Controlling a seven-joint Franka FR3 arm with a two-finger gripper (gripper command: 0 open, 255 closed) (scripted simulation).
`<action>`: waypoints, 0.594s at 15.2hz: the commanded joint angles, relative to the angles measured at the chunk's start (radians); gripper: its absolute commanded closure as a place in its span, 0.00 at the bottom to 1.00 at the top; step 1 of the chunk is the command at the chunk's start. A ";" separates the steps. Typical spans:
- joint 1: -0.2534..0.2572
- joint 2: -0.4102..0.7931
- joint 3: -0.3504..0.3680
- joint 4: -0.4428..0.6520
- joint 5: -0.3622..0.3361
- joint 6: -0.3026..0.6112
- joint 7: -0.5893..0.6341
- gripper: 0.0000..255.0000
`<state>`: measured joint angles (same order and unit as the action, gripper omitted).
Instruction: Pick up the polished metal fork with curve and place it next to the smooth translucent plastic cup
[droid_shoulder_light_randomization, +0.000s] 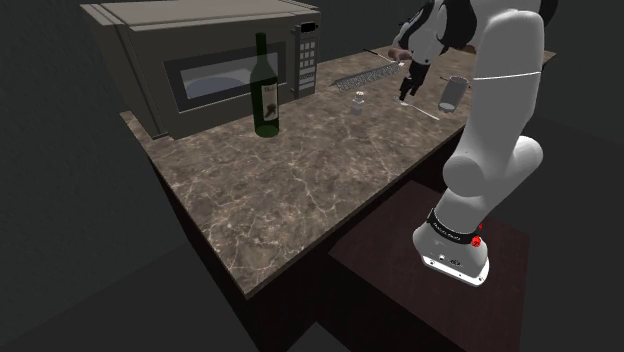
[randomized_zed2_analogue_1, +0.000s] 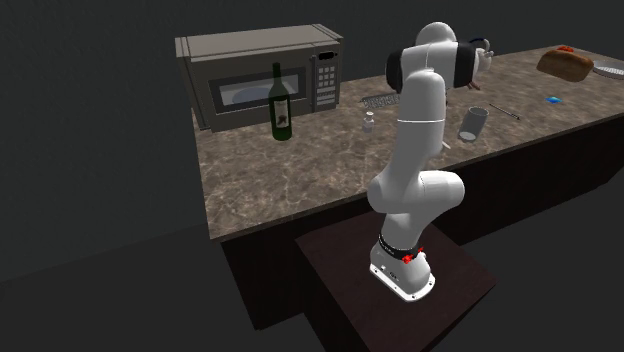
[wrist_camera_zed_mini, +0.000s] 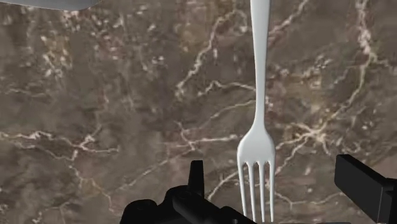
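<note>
We see the fork (wrist_camera_zed_mini: 257, 149) lying flat on the brown, white-veined bench (wrist_camera_zed_mini: 114, 127). It is pale and silvery, with a long slim handle that widens into a gently curved neck and four straight tines. The tines point toward the tool (wrist_camera_zed_mini: 272, 167) and the handle runs straight away from it. In the second exterior view the fork (randomized_zed2_analogue_1: 504, 111) is a thin sliver near the cup (randomized_zed2_analogue_1: 472, 122), and we find the two apart. The cup is grey and translucent, a plain cylinder that appears to stand upright with its mouth upward.
</note>
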<state>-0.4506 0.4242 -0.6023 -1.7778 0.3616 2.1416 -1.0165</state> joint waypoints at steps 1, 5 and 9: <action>0.007 -0.036 -0.016 0.016 -0.027 -0.047 0.013 0.00; 0.009 -0.048 -0.020 0.027 -0.037 -0.067 0.020 0.00; 0.009 -0.048 -0.020 0.027 -0.037 -0.067 0.020 0.00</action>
<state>-0.4414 0.3758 -0.6226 -1.7510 0.3250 2.0744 -0.9969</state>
